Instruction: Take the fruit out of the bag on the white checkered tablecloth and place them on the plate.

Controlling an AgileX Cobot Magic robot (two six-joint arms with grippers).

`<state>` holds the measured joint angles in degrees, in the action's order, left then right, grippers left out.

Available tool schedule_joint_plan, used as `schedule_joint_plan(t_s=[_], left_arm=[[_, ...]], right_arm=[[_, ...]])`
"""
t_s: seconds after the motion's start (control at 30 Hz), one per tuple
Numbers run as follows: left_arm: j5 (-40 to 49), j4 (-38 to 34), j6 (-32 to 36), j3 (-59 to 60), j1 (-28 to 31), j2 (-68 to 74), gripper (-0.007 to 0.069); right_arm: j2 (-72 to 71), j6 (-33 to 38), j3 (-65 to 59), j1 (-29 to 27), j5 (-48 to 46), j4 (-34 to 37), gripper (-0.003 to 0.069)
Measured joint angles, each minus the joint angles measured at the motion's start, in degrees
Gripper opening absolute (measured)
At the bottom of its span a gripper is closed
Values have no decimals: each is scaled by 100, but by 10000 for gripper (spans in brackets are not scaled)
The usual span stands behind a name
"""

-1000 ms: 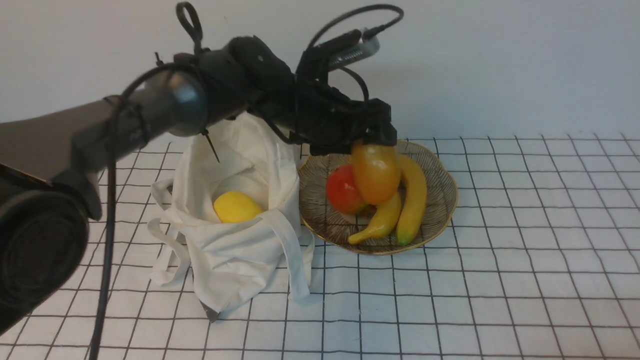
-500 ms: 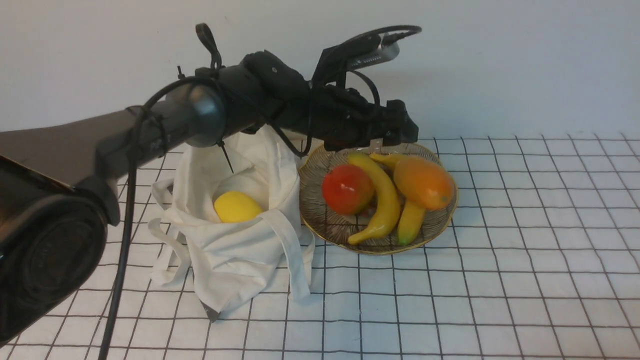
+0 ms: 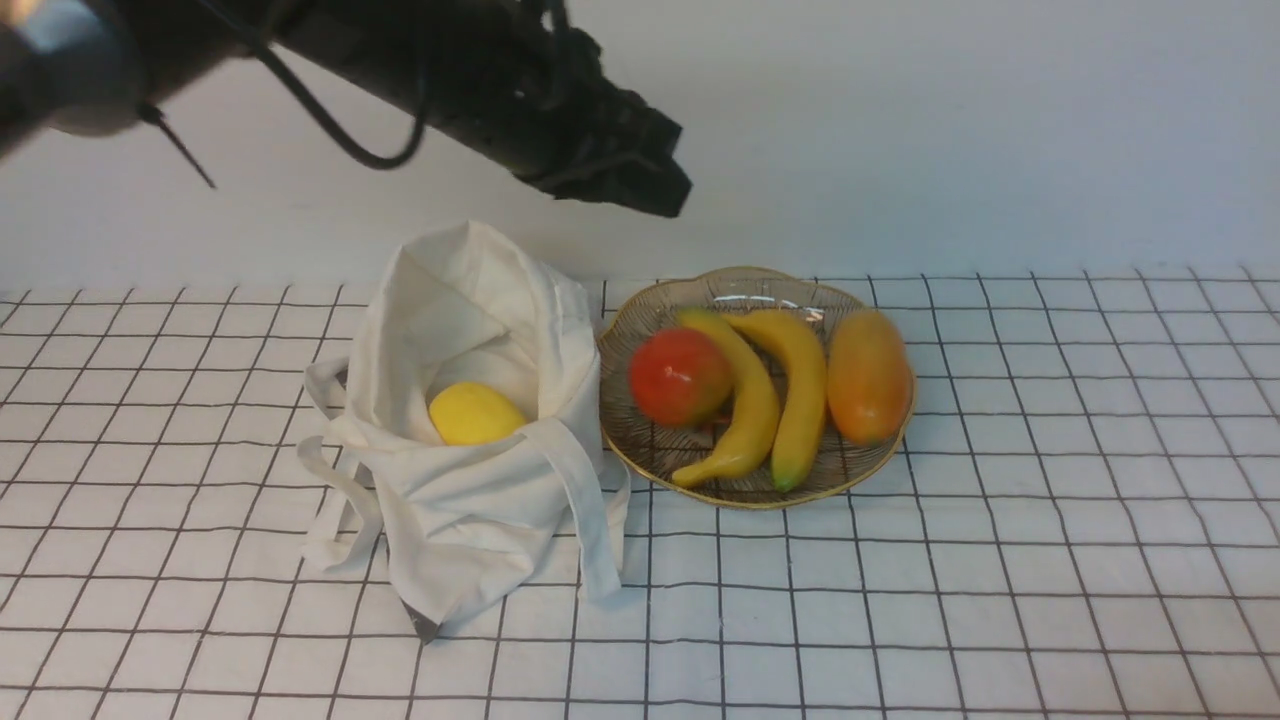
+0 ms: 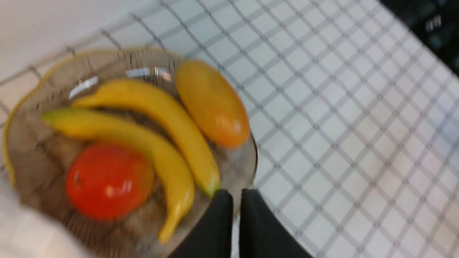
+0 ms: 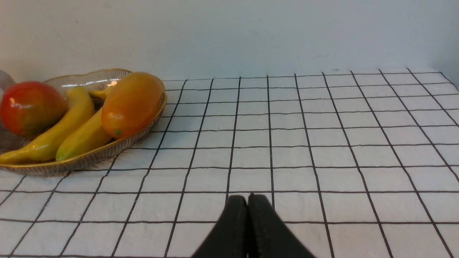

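Note:
The oblong orange-yellow fruit (image 3: pixel 868 375) lies on the right side of the brownish glass plate (image 3: pixel 650 455). The yellow lemon (image 3: pixel 475 413) sits inside the open white cloth bag (image 3: pixel 470 520), which stands left of the plate on the white checkered tablecloth (image 3: pixel 1000 560). My left gripper (image 3: pixel 662 196) hangs high above the bag and plate, holding nothing. In the left wrist view the left gripper (image 4: pixel 236 193) is shut, above the plate's (image 4: pixel 53 75) edge, with the orange fruit (image 4: pixel 211 102) beyond it. My right gripper (image 5: pixel 247 197) is shut low over bare cloth, far from the orange fruit (image 5: pixel 131 104).
A round red-and-green fruit (image 3: pixel 680 375) and two bananas (image 3: pixel 775 400) share the plate with the orange fruit. The bag's strap handles (image 3: pixel 585 520) trail over the cloth in front of it. A pale wall rises behind the table.
My left gripper let the orange fruit go onto the plate, then rose up and to the left and shut. The orange fruit settled on the plate's right side, and the bananas shifted.

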<state>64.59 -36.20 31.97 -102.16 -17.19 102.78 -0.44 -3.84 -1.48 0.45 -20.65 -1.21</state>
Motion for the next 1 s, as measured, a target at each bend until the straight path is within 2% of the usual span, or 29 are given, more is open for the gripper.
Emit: schedule_joint_plan(t_s=[0.1, 0.27, 0.53, 0.67, 0.7, 0.8, 0.87, 1.0], left_arm=[[489, 503, -38, 0, 99, -418, -8], [599, 1369, -408, 628, 152, -1324, -8], [472, 1555, -547, 2783, 152, -2820, -8], [-707, 1394, -583, 4604, 152, -4083, -8], [-1379, 1214, -630, 5310, 152, -4582, -8], [-2173, 981, -661, 5966, 152, -5101, -8], [-3211, 621, -690, 6836, 152, -5685, -8], [-4030, 188, -690, 7623, 152, -6366, -8]], right_arm=[[0, 0, 0, 0, 0, 0, -15], [0, 0, 0, 0, 0, 0, -15], [0, 0, 0, 0, 0, 0, -15], [0, 0, 0, 0, 0, 0, -15], [0, 0, 0, 0, 0, 0, -15], [0, 0, 0, 0, 0, 0, -15], [0, 0, 0, 0, 0, 0, -15], [0, 0, 0, 0, 0, 0, -15]])
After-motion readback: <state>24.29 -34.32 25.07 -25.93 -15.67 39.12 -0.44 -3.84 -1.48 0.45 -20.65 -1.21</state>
